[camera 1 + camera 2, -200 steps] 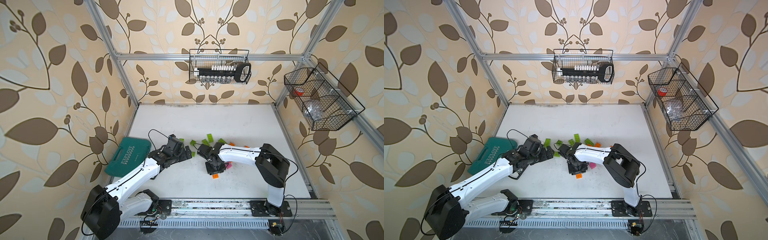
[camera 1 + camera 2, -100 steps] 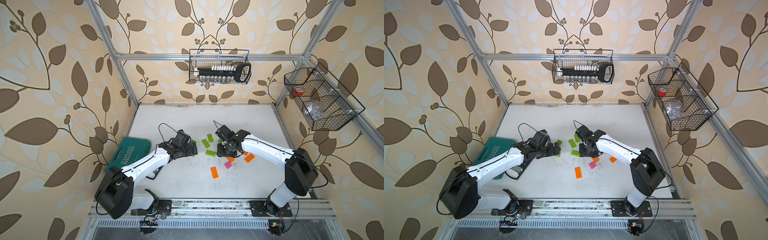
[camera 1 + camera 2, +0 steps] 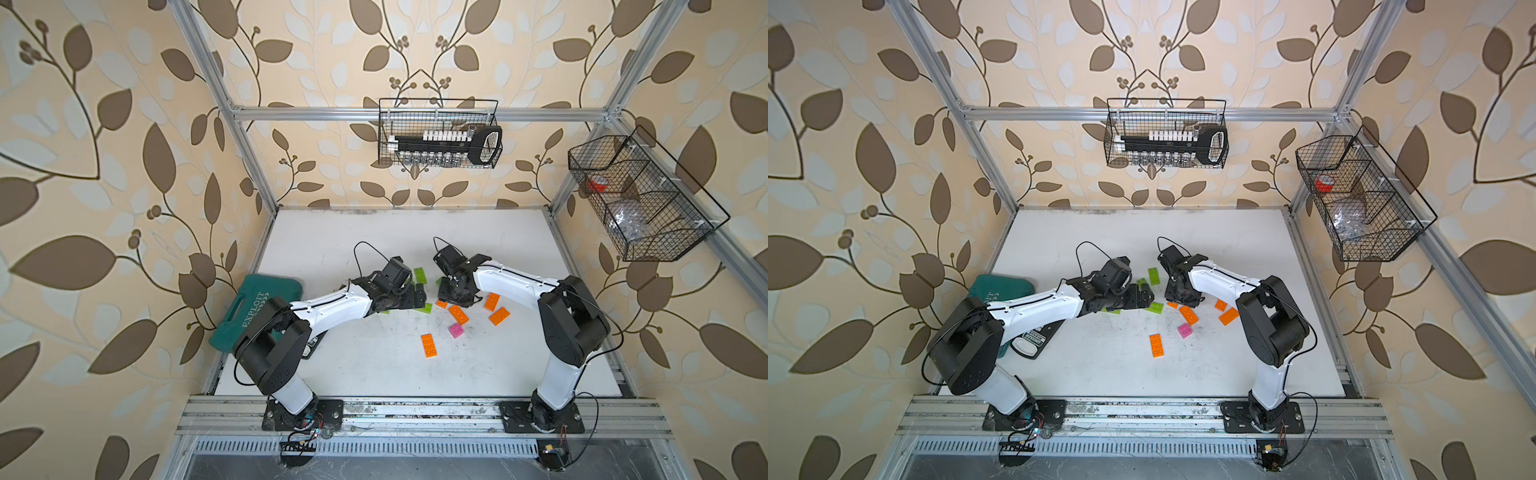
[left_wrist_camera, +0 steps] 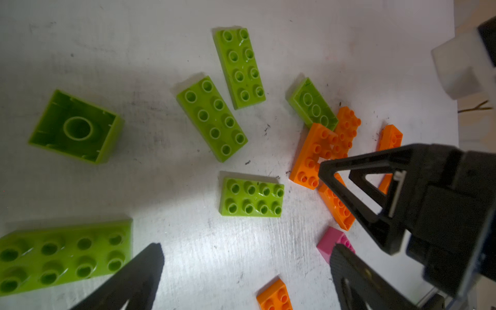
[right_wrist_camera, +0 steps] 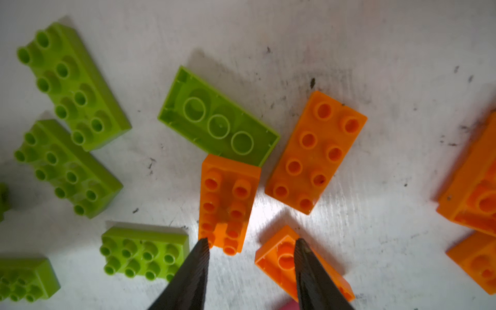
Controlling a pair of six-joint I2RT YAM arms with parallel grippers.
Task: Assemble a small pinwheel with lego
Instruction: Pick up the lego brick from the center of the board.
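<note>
The left gripper (image 4: 247, 248) is hanging low over the white tabletop (image 3: 374, 365), to the left of the small pink square studded brick (image 3: 456, 331). Its jaws are standing spread to their widest and holding nothing. Around it the lime-green oblong studded bricks (image 4: 212, 118) are lying flat and apart from one another, most of them studs up, one (image 4: 312, 104) showing its hollow underside. The small green square brick (image 4: 76, 127), also hollow side up, is sitting well apart from the pink brick, past the oblong green ones.

The right gripper (image 5: 251, 240) is pointing down just beyond the pink brick, its jaws standing roughly halfway apart and clamping nothing. One fingertip (image 5: 198, 263) is sitting at the near corner of an orange oblong studded brick (image 5: 228, 198); I cannot tell whether it is touching. That brick's far end is covering a corner of the upturned lime-green one. The other fingertip (image 5: 308, 265) is hovering over a second orange brick (image 5: 279, 264), which is lying just beside the pink brick. Two more orange bricks (image 3: 499, 316) are resting beyond and to the right of the pink brick. A lone orange brick (image 3: 428, 345) is lying near the pink brick, on its left and toward the arm bases. The teal plastic tool case (image 3: 253, 309) is sitting well to the left of the pink brick.
</note>
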